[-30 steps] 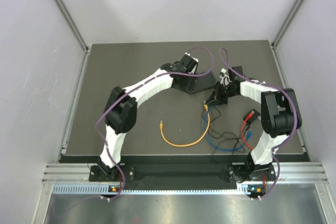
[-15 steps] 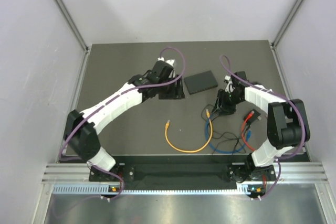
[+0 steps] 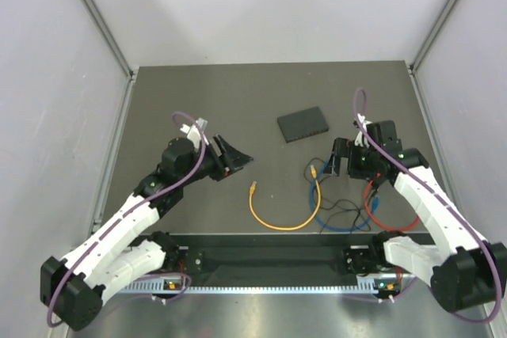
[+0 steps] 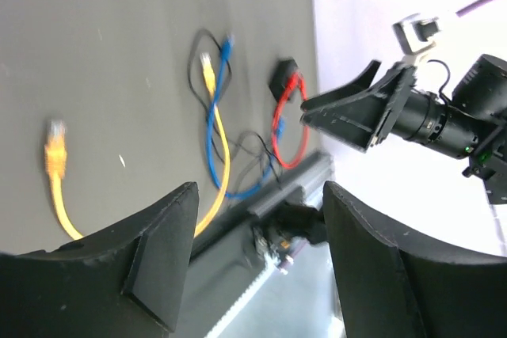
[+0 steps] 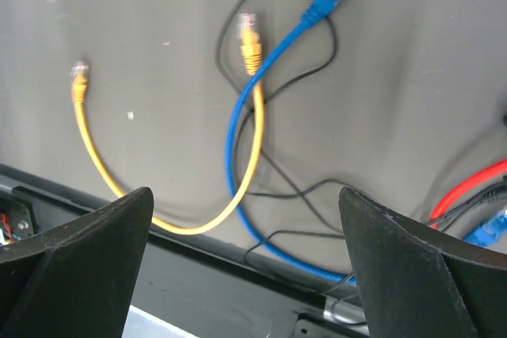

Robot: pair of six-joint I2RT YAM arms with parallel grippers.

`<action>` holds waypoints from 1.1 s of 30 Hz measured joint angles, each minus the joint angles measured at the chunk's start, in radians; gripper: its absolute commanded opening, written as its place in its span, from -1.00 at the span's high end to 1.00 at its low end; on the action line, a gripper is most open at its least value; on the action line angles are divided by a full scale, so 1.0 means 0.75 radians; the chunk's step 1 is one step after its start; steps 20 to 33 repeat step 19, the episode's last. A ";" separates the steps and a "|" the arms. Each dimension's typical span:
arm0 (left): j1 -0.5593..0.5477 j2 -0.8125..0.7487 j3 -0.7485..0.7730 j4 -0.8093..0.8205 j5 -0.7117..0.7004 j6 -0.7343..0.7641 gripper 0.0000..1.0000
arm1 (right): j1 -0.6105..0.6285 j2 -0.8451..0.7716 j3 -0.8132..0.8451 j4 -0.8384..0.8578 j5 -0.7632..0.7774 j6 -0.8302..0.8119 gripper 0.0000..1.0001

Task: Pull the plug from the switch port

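Both arms are held well above the desk, and neither end effector has anything in it. The left end effector is spread wide. In its wrist view the two dark fingers stand far apart with the desk's front edge, the other arm's base and a cable showing between them. The right end effector is also released, its fingers splayed to the edges of its own view and touching nothing. It hovers above the tangle of cables.

The switch lies flat by itself, at about 1 o'clock from the desk's middle. No cable runs into it that I can see. The left end effector sits at its 8 o'clock and the right one at its 5 o'clock, both well apart from it.

A yellow cable curls at the switch's 6 o'clock with both plugs lying free. A blue cable crosses it, and a red cable lies at about 4 o'clock.
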 measured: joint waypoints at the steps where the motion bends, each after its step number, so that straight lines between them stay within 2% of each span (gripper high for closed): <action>1: 0.003 -0.045 -0.048 0.013 0.016 -0.037 -0.38 | 0.016 -0.039 0.000 -0.019 0.016 0.015 -0.99; 8: 0.004 -0.365 -0.275 0.103 0.077 -0.264 -0.41 | 0.038 -0.279 -0.020 -0.061 0.064 0.171 -0.99; 19: 0.004 -0.973 -0.626 0.193 0.106 -0.596 -0.50 | 0.038 -0.633 -0.413 -0.012 -0.103 0.450 -1.00; 33: 0.004 -0.973 -0.626 0.193 0.106 -0.596 -0.50 | 0.038 -0.633 -0.413 -0.012 -0.103 0.450 -1.00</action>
